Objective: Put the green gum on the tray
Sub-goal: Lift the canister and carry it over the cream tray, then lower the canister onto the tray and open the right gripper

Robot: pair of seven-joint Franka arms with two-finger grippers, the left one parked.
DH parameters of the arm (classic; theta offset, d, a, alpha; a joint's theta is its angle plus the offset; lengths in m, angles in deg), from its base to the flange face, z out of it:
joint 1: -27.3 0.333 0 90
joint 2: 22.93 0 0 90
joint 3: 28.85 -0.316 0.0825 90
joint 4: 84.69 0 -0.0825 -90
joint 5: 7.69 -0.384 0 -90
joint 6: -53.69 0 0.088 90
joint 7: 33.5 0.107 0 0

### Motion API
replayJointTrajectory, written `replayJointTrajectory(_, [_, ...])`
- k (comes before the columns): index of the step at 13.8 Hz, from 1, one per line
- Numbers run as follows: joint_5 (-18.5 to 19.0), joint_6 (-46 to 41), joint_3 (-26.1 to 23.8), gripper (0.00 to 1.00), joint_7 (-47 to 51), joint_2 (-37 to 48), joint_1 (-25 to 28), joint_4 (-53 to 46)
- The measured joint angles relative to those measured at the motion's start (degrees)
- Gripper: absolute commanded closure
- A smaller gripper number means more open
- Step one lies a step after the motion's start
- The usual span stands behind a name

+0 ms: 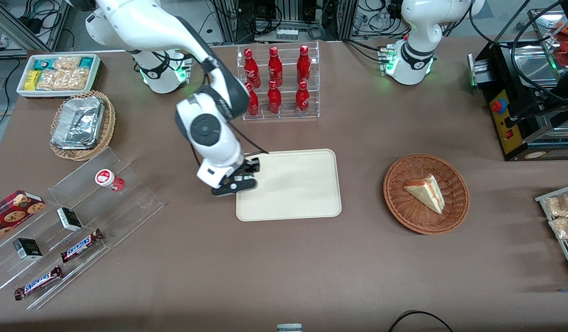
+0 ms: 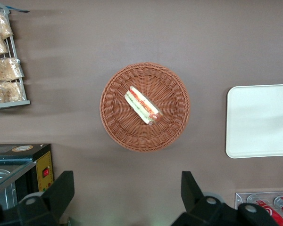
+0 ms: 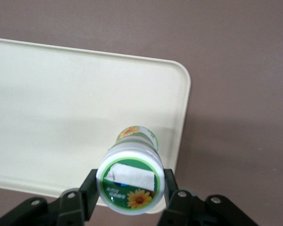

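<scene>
Gripping green gum (image 3: 131, 181), tool (image 3: 130, 188) fingers clamped, above tray (image 3: 61, 103) edge

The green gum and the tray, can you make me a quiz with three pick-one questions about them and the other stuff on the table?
1. Where is the green gum?
A. On the clear stepped stand
B. Between the gripper's fingers, over the tray
C. In the round basket

2. How many red cola bottles stand in the clear rack?
A. Four
B. Six
C. Nine

3. What state is the tray in?
A. Full of snack bars
B. Holding the sandwich
C. Bare, with nothing lying on it

Answers:
1. B: the right wrist view shows the gripper shut on the gum can, with the tray's edge underneath.
2. B: the front view shows three bottles on the rack's upper row and three on the lower.
3. C: the tray's cream surface is bare in all views; the sandwich lies in the round basket.
</scene>
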Motion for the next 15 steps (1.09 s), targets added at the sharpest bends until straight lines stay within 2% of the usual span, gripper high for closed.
replayJointTrajectory(5, [0.0,1.4,0.3,1.0,9.8,-7.6,5.2,-7.3])
replayJointTrajectory(8, [0.2,2.4,0.6,1.0,12.5,-11.2,6.9,-10.5])
replayJointTrajectory(11, [2.5,3.9,0.7,1.0,14.9,-13.5,7.7,-11.3])
replayJointTrajectory(12, [3.2,4.3,0.7,0.83,15.4,-14.1,7.8,-11.4])
replayJointTrajectory(13, [3.5,4.7,0.7,0.17,15.4,-14.5,7.9,-11.6])
replayJointTrajectory(14, [3.6,5.0,0.7,0.0,15.5,-14.7,7.9,-11.7])
replayJointTrajectory(15, [3.8,5.1,0.7,0.0,15.5,-14.7,7.9,-11.7])
